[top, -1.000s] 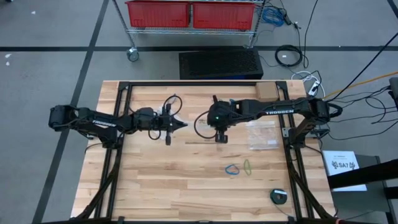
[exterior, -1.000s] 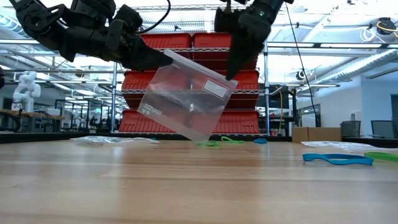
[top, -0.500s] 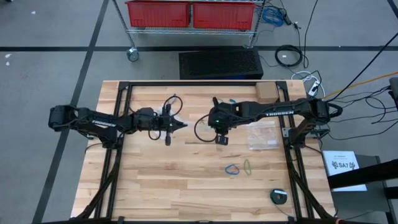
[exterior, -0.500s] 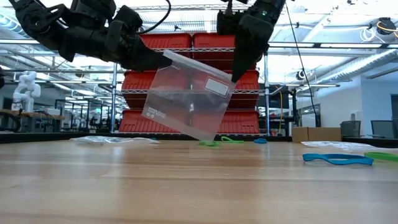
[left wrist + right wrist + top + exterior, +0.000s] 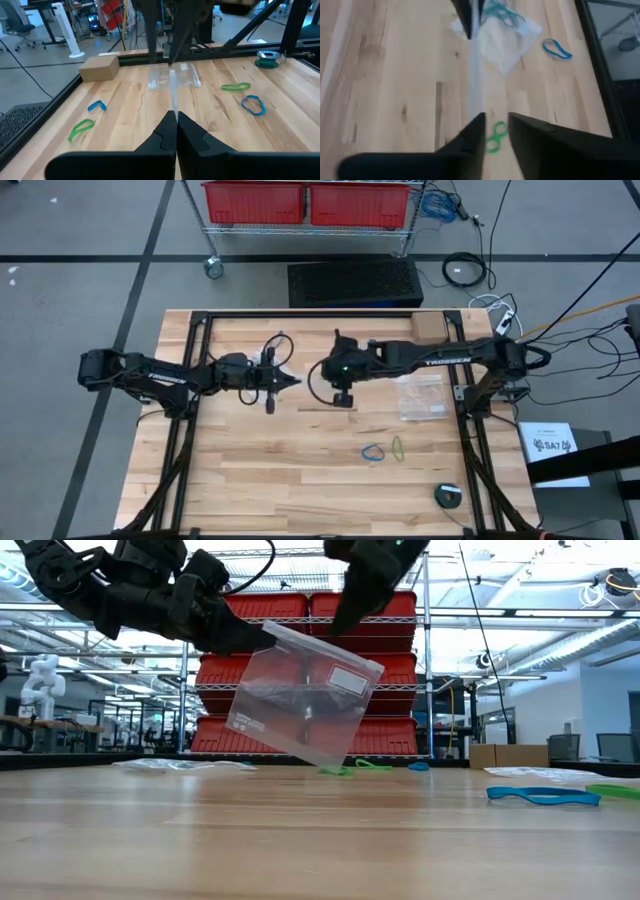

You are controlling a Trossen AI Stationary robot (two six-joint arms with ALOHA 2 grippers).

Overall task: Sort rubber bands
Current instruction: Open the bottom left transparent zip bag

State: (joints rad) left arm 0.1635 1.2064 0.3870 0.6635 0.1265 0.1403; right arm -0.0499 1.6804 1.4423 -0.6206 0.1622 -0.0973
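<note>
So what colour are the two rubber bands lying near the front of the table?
One rubber band is blue, the other yellow-green; the high view shows them best.

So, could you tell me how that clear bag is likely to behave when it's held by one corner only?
Probably floppy: the clear bag hangs tilted from the left end effector, which pinches one top corner. It looks very light, a thin see-through film. It would likely swing or sag, since the right end effector sits above its rim, seemingly not gripping it.

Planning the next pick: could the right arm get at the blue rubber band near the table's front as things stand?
Probably yes: the right hand is open, and the blue rubber band lies on bare wood with nothing over it.
</note>
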